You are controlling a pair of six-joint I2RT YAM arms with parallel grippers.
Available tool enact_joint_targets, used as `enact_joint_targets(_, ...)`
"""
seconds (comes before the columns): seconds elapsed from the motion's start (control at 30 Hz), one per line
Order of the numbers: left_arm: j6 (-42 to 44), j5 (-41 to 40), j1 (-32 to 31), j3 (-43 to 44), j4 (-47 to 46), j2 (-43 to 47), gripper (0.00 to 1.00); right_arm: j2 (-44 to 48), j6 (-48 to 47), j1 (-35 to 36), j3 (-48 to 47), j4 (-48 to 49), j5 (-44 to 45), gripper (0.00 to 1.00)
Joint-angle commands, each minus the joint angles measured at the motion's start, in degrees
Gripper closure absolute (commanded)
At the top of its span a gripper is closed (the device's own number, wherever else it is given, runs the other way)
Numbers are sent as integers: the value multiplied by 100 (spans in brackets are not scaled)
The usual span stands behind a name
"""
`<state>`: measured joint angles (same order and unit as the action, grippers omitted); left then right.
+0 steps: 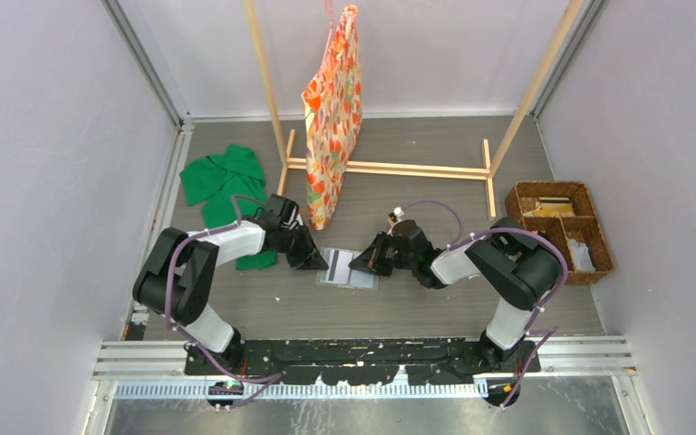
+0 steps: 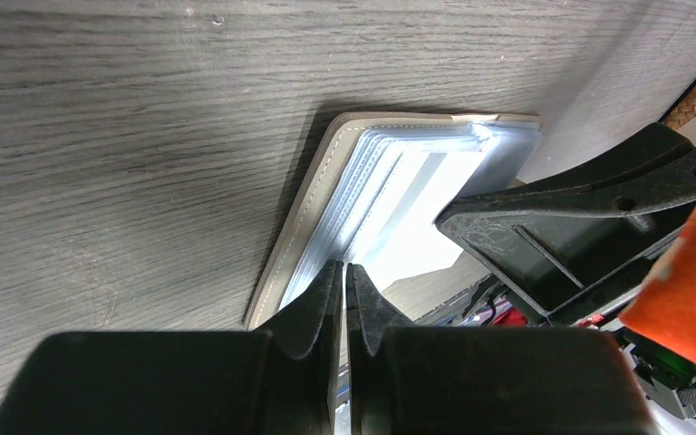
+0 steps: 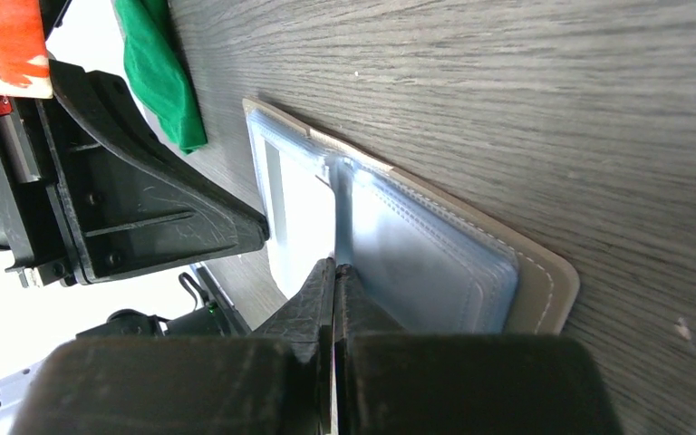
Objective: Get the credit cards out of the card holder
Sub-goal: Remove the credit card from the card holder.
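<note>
My left gripper [image 2: 345, 267] has its fingers drawn together, only a hairline between them, with the tips on the clear pocket leaves at the left edge of the card holder [image 1: 349, 269]. My right gripper [image 3: 335, 265] is likewise pressed closed, its tips at the fold of the leaves. I cannot tell if either pinches a leaf. The holder lies spread open and flat mid-table [image 1: 417, 313], between both grippers. A green cloth [image 1: 222, 181] lies just behind my left arm, and a wicker basket [image 1: 518, 201] sits well apart to the right.
</note>
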<state>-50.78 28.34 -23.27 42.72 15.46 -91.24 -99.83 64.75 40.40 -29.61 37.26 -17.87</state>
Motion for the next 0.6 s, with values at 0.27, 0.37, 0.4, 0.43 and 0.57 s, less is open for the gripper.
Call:
enact_joint_targets(0.27,138,-153,-20,-18,-31,-29,92,-399,541,-27,104,974,-269,61)
enact_joint_targets(0.37,155,-142,-20,-22,-31,-37,92,-492,563,-31,100,1032,-282,61)
enact_joint_targets(0.4,156,-136,-20,-25,-28,-42,92,-512,565,-32,96,1053,-293,62)
enact_joint_targets(0.43,157,-136,-20,-27,-32,-48,92,-519,577,-27,95,1082,-302,67)
enact_joint_targets(0.57,157,-146,-20,-35,-42,-57,92,-441,609,-28,165,1085,-191,91)
